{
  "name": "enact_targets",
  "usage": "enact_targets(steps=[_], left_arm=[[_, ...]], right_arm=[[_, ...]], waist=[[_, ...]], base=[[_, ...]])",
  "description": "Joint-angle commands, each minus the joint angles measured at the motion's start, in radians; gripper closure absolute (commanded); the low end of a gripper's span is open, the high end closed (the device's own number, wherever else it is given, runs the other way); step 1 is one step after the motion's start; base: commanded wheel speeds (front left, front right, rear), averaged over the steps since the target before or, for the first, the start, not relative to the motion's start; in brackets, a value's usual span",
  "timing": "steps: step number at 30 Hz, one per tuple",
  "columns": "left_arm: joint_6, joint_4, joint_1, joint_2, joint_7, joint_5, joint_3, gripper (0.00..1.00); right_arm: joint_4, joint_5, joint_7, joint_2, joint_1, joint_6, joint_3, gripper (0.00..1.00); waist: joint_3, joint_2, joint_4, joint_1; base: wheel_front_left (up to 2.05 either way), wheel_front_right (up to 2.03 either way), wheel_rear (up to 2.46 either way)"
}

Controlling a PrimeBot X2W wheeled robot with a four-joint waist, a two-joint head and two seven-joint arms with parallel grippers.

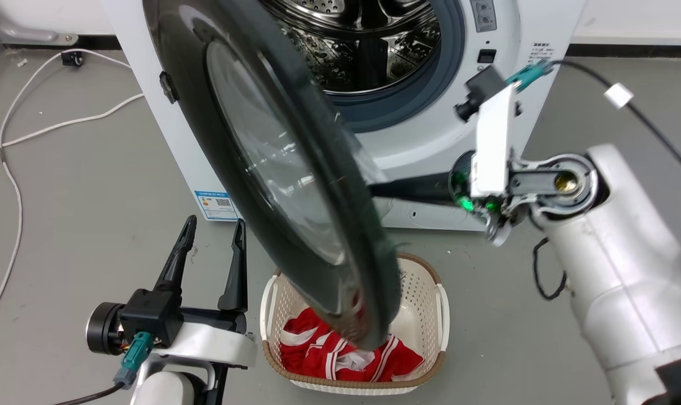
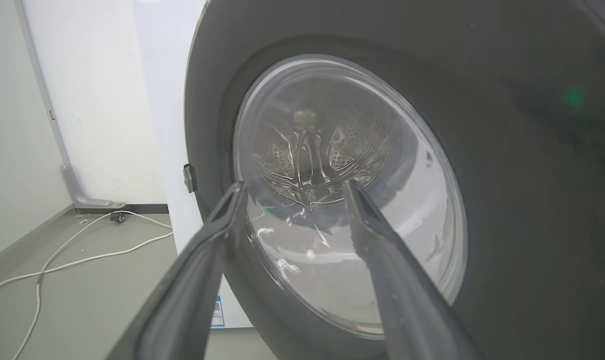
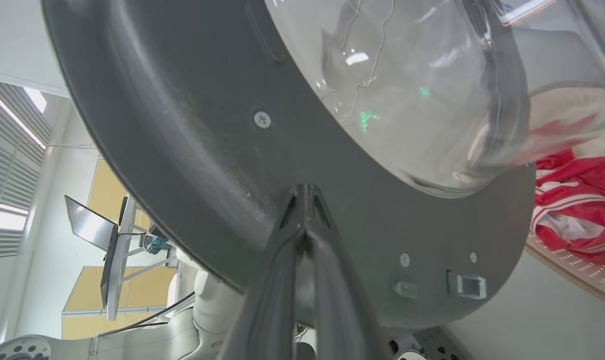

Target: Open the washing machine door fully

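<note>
The left end effector (image 1: 214, 222), fingers spread, is empty; the door (image 1: 273, 169) stands partly open just right of it, hinged to the washer (image 1: 430, 140). The right end effector (image 3: 305, 195), fingers pressed together, touches the door's inner ring with its tips.

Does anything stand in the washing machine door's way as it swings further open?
Possibly the left gripper: it sits open on the washing machine door's outer side, where the door swings. The laundry basket lies under the door's lower edge; whether they touch cannot be told.

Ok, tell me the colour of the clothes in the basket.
The clothes are red with white stripes, clearest in the head view.
</note>
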Motion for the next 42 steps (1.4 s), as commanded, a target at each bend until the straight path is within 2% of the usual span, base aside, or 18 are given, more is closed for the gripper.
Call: enact_targets(steps=[1, 11, 17, 21, 25, 28, 33, 38, 39, 40, 41, 42], left_arm=[[0.005, -0.001, 0.009, -0.001, -0.003, -0.002, -0.002, 0.00], [0.010, -0.005, 0.016, -0.001, -0.003, -0.005, -0.005, 0.00], [0.008, -0.002, 0.018, -0.001, -0.003, -0.004, -0.002, 0.00], [0.009, 0.000, 0.024, -0.001, -0.003, -0.005, 0.003, 0.00], [0.012, 0.002, 0.031, -0.001, -0.003, -0.006, 0.009, 0.00], [0.014, 0.005, 0.043, -0.001, -0.003, -0.009, 0.012, 0.00], [0.016, 0.005, 0.066, -0.001, -0.003, -0.010, 0.015, 0.00], [0.014, 0.003, 0.079, -0.001, -0.003, -0.008, 0.023, 0.00], [0.014, 0.003, 0.081, -0.001, -0.003, -0.007, 0.026, 0.00], [0.013, 0.003, 0.083, -0.001, -0.003, -0.006, 0.027, 0.00], [0.012, 0.004, 0.083, -0.001, -0.003, -0.006, 0.028, 0.00], [0.012, 0.003, 0.082, -0.001, -0.003, -0.006, 0.030, 0.00]], right_arm=[[-0.029, 0.013, 0.008, 0.019, 0.033, 0.000, 0.011, 1.00], [-0.151, 0.028, 0.011, 0.049, 0.119, 0.000, 0.066, 1.00], [-0.188, 0.034, -0.041, 0.052, 0.159, 0.000, 0.056, 1.00], [-0.196, 0.018, -0.192, 0.051, 0.208, 0.000, -0.007, 1.00], [-0.168, -0.005, -0.417, 0.052, 0.258, 0.000, -0.100, 1.00], [-0.144, 0.019, -0.558, 0.053, 0.309, 0.000, -0.163, 1.00], [-0.135, 0.063, -0.696, 0.053, 0.431, 0.000, -0.253, 1.00], [-0.191, 0.086, -0.785, 0.053, 0.565, 0.000, -0.326, 1.00], [-0.205, 0.086, -0.804, 0.053, 0.588, 0.000, -0.338, 0.96], [-0.224, 0.099, -0.830, 0.052, 0.612, 0.000, -0.351, 0.62], [-0.242, 0.099, -0.854, 0.052, 0.635, 0.000, -0.359, 0.47], [-0.262, 0.086, -0.878, 0.053, 0.657, 0.000, -0.360, 0.00]], waist=[[-0.001, 0.0000, 0.002, 0.0001], [-0.003, 0.0000, 0.008, 0.0001], [0.001, 0.0000, 0.004, 0.0001], [-0.005, 0.0000, -0.002, 0.0001], [-0.016, 0.0000, -0.010, 0.0001], [-0.029, 0.0000, -0.016, 0.0001], [-0.051, 0.0000, -0.022, 0.0001], [-0.057, 0.0000, -0.031, 0.0001], [-0.058, 0.0000, -0.033, 0.0001], [-0.057, 0.0000, -0.035, 0.0001], [-0.057, 0.0000, -0.036, 0.0001], [-0.057, 0.0000, -0.037, 0.0001]], base=[[0.00, 0.00, 0.00], [0.00, 0.00, 0.00], [0.00, 0.00, 0.00], [0.00, 0.00, 0.00], [0.00, 0.00, 0.00], [0.00, 0.00, 0.00], [0.00, 0.00, 0.00], [0.00, 0.00, 0.00], [0.00, 0.00, 0.00], [0.00, 0.00, 0.00], [0.00, 0.00, 0.00], [0.00, 0.00, 0.00]])
